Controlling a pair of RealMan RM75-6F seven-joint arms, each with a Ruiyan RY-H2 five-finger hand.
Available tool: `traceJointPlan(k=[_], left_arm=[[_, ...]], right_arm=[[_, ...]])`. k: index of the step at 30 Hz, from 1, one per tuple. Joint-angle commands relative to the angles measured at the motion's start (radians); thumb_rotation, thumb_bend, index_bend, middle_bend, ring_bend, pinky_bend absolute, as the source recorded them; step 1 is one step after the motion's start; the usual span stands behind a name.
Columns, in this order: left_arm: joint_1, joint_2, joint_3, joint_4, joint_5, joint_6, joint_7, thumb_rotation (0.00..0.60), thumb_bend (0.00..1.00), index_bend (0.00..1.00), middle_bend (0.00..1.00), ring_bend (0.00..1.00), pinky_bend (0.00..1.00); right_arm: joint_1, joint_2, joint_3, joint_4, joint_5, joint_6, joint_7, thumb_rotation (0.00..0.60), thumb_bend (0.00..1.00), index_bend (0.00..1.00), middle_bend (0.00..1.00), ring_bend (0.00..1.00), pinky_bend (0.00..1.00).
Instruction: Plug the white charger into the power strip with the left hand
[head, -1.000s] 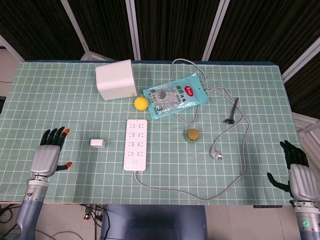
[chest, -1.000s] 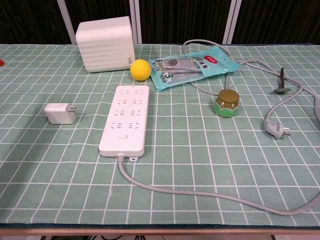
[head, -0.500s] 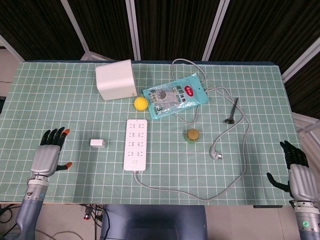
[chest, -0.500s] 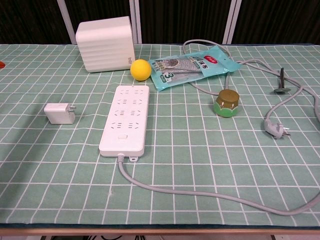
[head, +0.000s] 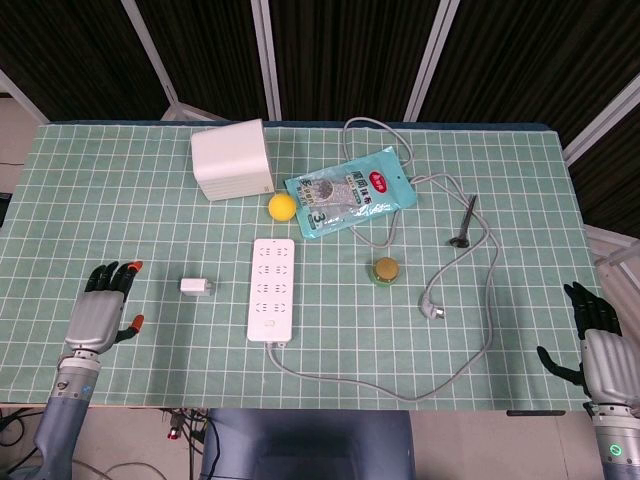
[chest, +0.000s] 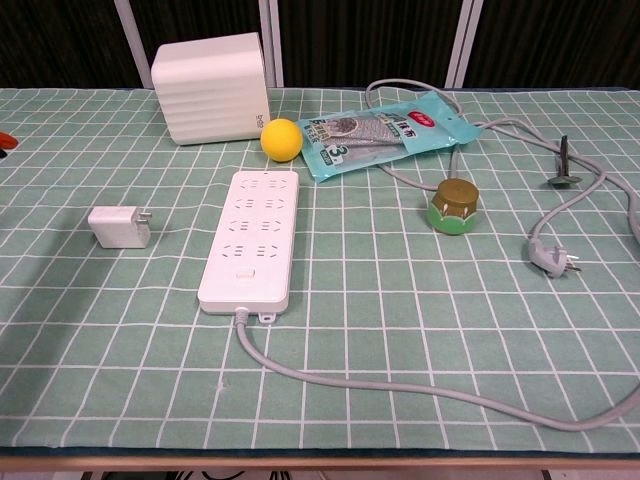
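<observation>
In the lower left of the head view the left hand (head: 97, 314) is over the green checked tablecloth (head: 130, 220), its fingers straight and a little apart, and it holds nothing. To the right of it, well apart, the white charger (head: 195, 288) lies on the cloth; in the chest view its prongs point right, toward the power strip (chest: 252, 238). The strip lies lengthwise just left of the frame centre, near the charger but not touching it, and no plug is in its sockets. Its grey cable (head: 400, 392) leaves the near end and curves along the lower edge to the right. Above the strip, in the upper part, there is a white ribbed box (head: 233, 160), a yellow ball (head: 282, 207) just below it, and a light blue packet (head: 350, 189) to the right of the ball. Right of centre stands a small green jar (head: 386, 270) with a brown lid, then a grey plug (head: 433, 309) and a dark metal pin (head: 465, 222). In the lower right corner the right hand (head: 598, 342) is at the table edge, fingers spread, empty
</observation>
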Motion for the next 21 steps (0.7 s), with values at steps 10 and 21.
traceJointPlan(k=[10, 21], left_arm=[[-0.076, 0.049, -0.008, -0.119, -0.195, -0.079, 0.225, 0.6, 0.37, 0.04, 0.35, 0.29, 0.42], [-0.18, 0.054, -0.015, -0.176, -0.437, -0.145, 0.358, 0.6, 0.38, 0.08, 0.6, 0.5, 0.53]], right_arm=[[0.0, 0.001, 0.0, -0.003, 0.004, -0.003, -0.002, 0.6, 0.34, 0.0, 0.0, 0.0, 0.0], [0.0, 0.002, 0.001, -0.004, 0.004, -0.005, 0.002, 0.6, 0.34, 0.0, 0.0, 0.0, 0.0]])
